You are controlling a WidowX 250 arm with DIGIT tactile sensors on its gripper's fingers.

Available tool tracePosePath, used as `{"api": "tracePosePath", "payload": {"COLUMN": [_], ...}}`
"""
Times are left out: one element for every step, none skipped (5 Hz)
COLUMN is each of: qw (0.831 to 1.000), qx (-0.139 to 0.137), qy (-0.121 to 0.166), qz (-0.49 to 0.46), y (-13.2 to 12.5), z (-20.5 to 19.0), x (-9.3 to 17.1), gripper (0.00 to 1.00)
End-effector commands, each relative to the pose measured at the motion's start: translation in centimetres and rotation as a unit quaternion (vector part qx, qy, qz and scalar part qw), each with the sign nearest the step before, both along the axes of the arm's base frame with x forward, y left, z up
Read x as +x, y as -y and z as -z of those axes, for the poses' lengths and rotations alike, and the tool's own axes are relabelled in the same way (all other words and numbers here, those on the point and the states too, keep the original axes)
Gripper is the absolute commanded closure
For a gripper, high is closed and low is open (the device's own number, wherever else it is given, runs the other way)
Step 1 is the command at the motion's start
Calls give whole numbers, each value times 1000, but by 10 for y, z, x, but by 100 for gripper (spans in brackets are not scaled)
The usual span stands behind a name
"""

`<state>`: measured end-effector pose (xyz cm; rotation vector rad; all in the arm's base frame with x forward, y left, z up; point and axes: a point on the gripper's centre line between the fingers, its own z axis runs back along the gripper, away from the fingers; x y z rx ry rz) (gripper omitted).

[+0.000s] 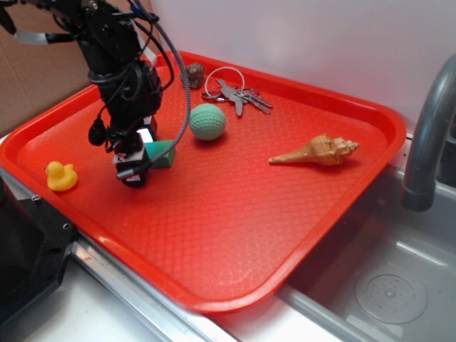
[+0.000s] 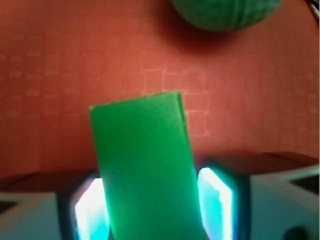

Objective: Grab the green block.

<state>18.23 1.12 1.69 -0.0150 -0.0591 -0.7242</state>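
Note:
The green block (image 1: 162,153) is a small matte green brick at the left part of the red tray (image 1: 235,214). My gripper (image 1: 142,155) comes down over it from the upper left, one finger on each side. In the wrist view the block (image 2: 142,165) fills the gap of the gripper (image 2: 150,195), and both lit pads (image 2: 92,210) press against its long sides. Its far end sticks out past the fingertips. I cannot tell whether it rests on the tray or is lifted. The pale green dimpled ball (image 1: 207,122) lies just beyond it, and its edge shows at the top of the wrist view (image 2: 225,12).
A yellow rubber duck (image 1: 61,176) sits at the tray's left. A key ring with keys (image 1: 235,92) and a small stone (image 1: 194,73) lie at the back. A brown spiral shell (image 1: 318,151) lies at the right. A grey faucet (image 1: 427,128) and a sink (image 1: 385,285) are right of the tray.

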Motion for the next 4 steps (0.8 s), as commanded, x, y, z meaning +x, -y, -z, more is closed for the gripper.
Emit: {"api": "tracePosePath", "payload": {"qw": [982,963,953,938], "qx": [-43,-52,-49,-55], "qy": [29,39,34,34], "qz": [-182,-261,-299,-341], "y": [1,8,14,4], "z": [-99,-149,-199,-228], "x": [-4,-5,1,0], "gripper": [100,100,100,100]}}
